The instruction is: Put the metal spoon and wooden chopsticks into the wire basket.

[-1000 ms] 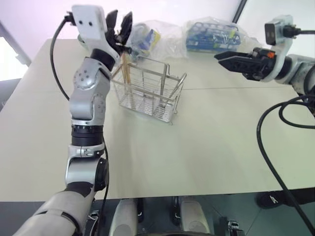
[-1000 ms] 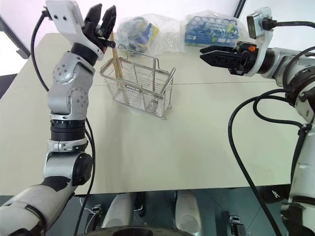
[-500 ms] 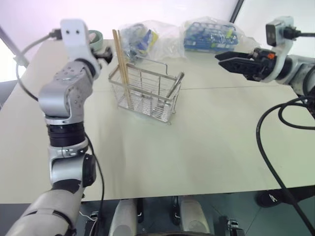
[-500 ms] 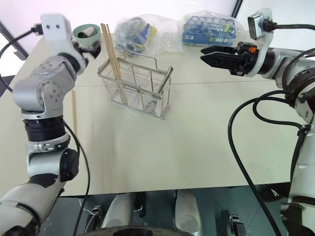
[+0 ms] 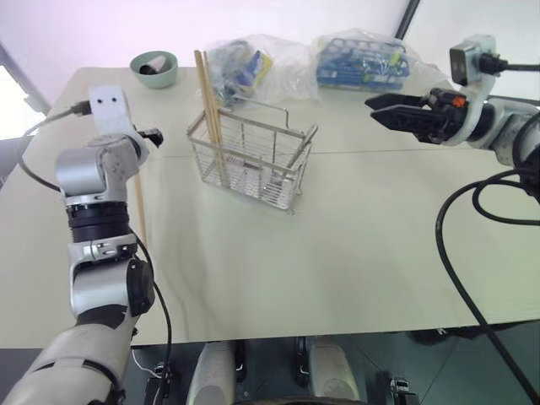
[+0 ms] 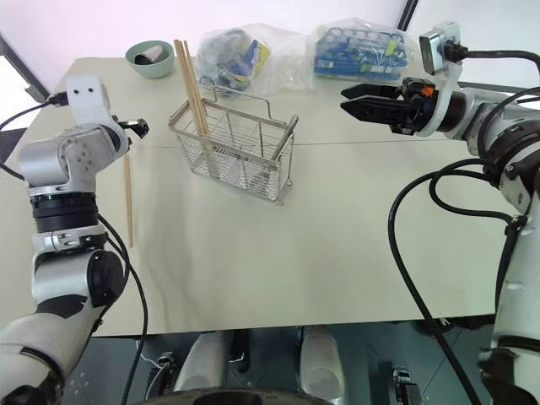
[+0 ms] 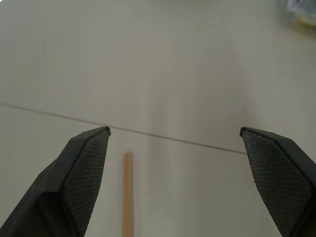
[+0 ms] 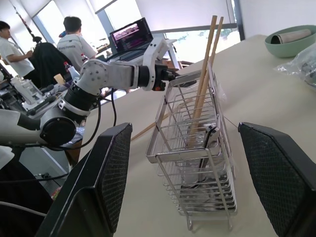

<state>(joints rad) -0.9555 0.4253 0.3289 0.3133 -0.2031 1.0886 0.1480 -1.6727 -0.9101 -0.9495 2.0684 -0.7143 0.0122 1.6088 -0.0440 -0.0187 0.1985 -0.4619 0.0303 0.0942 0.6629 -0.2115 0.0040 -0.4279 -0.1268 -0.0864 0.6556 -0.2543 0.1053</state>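
The wire basket (image 5: 249, 164) stands at the middle of the table. Two wooden chopsticks (image 5: 208, 110) stand upright in its left end, rising well above the rim. The metal spoon (image 5: 302, 150) leans in the basket's right end, its handle over the rim. Another chopstick (image 5: 140, 209) lies flat on the table left of the basket. My left gripper (image 5: 155, 133) hovers low over that stick's far end, open and empty; the left wrist view shows the stick (image 7: 128, 192) between its fingers (image 7: 86, 163). My right gripper (image 5: 386, 110) hangs open and empty right of the basket, pointing at it.
A green bowl (image 5: 154, 67) sits at the table's far left corner. Two clear plastic bags (image 5: 245, 61) (image 5: 363, 57) with blue items lie behind the basket. Black cables hang along the right arm. People (image 8: 74, 39) at a desk appear beyond the table.
My left gripper let go of the chopsticks, which now stand in the basket, opened wider, and swung left and down toward the stick on the table. The right arm has not moved.
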